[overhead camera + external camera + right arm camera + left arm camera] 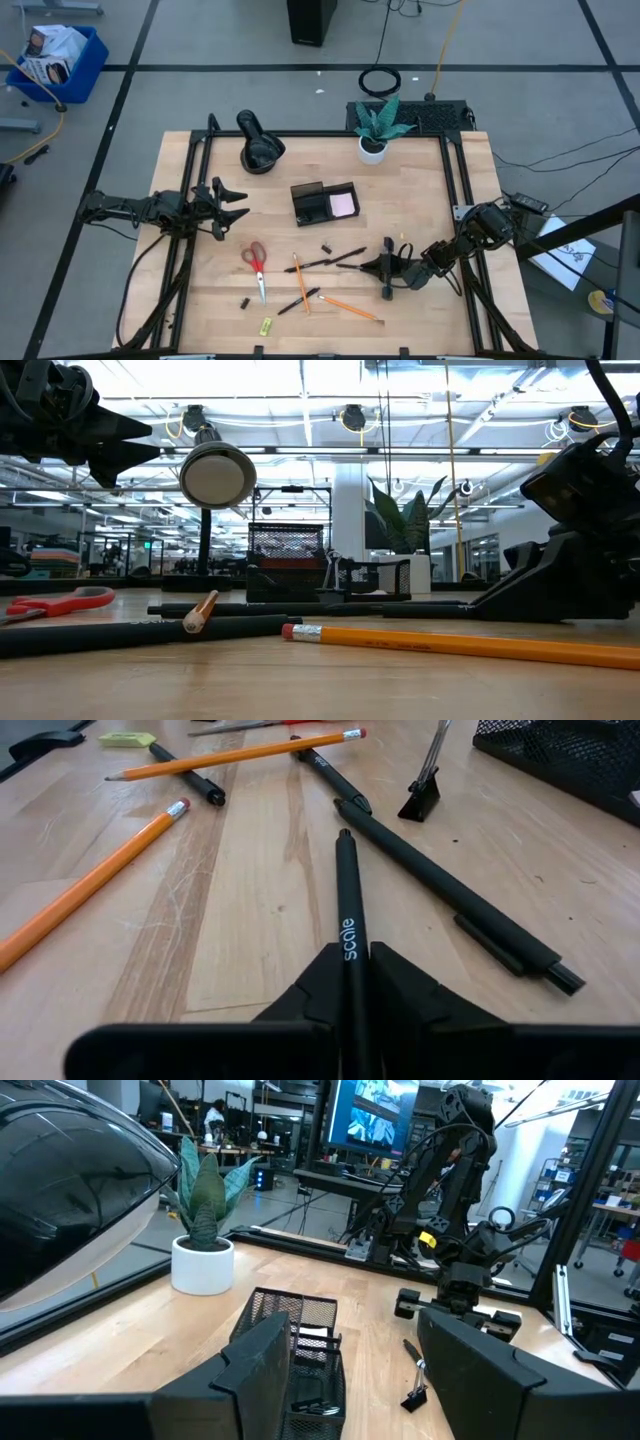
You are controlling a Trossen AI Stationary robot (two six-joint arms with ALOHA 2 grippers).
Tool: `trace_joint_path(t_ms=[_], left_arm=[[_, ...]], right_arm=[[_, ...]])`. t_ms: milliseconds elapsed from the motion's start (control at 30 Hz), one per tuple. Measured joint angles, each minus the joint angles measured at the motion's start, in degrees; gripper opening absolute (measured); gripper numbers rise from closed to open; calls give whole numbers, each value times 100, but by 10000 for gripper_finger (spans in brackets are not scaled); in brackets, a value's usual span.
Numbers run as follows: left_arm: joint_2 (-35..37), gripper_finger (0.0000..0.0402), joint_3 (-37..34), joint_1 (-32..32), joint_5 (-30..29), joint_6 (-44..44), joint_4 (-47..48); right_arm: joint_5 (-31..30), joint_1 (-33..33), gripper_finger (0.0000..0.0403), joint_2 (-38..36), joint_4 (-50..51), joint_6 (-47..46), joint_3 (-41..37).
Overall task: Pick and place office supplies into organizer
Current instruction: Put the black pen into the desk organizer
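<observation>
Black pen (348, 920) pinched end-on in the right gripper (350, 982) could swivel when lifted; left gripper (350, 1370) waits open.

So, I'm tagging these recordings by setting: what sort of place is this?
Probably a robotics lab or workshop. A wooden table stands on a grey floor marked with tape, cables trail across that floor, and the low view shows long rows of ceiling lights over equipment benches.

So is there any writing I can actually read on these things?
"scale": white letters on the black pen that the right claw pinches.
Pencil: a faint stamp, too small to read.
Monitor in the room behind: bright picture, any text too blurred.
Nothing else legible.
</observation>
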State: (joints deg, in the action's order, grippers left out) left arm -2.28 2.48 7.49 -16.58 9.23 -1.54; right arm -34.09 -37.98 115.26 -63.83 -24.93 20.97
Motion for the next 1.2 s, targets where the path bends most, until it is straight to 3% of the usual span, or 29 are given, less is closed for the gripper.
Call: trace_joint_path(t_ms=[167, 1200], left_arm=[[0, 225, 0, 0, 0, 0, 0], [0, 225, 0, 0, 0, 0, 0]], right_arm=[[21, 0, 42, 2, -84, -142, 0], [366, 39, 27, 7, -1563, 313, 30]])
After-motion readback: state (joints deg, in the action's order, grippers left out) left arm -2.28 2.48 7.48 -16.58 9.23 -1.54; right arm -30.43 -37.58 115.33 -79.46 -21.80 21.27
